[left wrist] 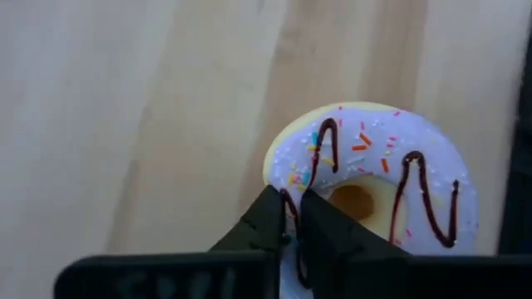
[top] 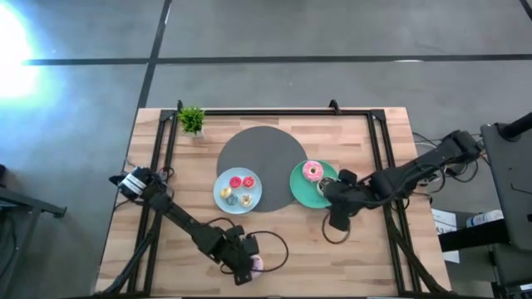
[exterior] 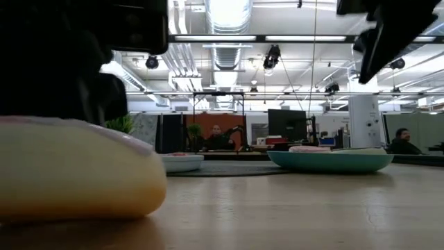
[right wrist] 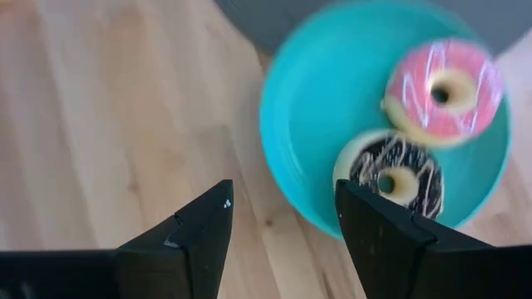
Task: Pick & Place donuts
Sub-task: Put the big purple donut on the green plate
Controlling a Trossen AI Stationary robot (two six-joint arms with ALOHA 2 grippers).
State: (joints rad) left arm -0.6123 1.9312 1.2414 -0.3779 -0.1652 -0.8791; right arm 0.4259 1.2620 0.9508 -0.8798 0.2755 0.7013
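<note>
A white-purple sprinkled donut (left wrist: 391, 166) with dark drizzle lies flat on the wood near the table's near edge (top: 256, 264). It looms large in the low view (exterior: 69, 167). My left gripper (left wrist: 291, 218) is over the donut's ring beside the hole, fingers shut. My right gripper (right wrist: 283, 208) is open over bare wood just near-side of the green plate (right wrist: 316, 124). That plate carries a pink donut (right wrist: 445, 91) and a chocolate donut (right wrist: 391, 178). The light blue plate (top: 224, 181) holds several tiny donuts (top: 241, 189). My left gripper comes at the sprinkled donut from above, its shut fingertips (left wrist: 270, 212) over the ring's iced top (left wrist: 287, 166) beside the hole. The donut lies flat on the table. Whether the tips touch the icing, I cannot tell.
A big grey disc (top: 262, 154) lies at the table's middle, behind both plates. A small potted plant (top: 192, 120) stands at the far left corner. A dark frame (top: 274, 112) runs along the table's far and side edges. Bare wood lies between the two grippers.
</note>
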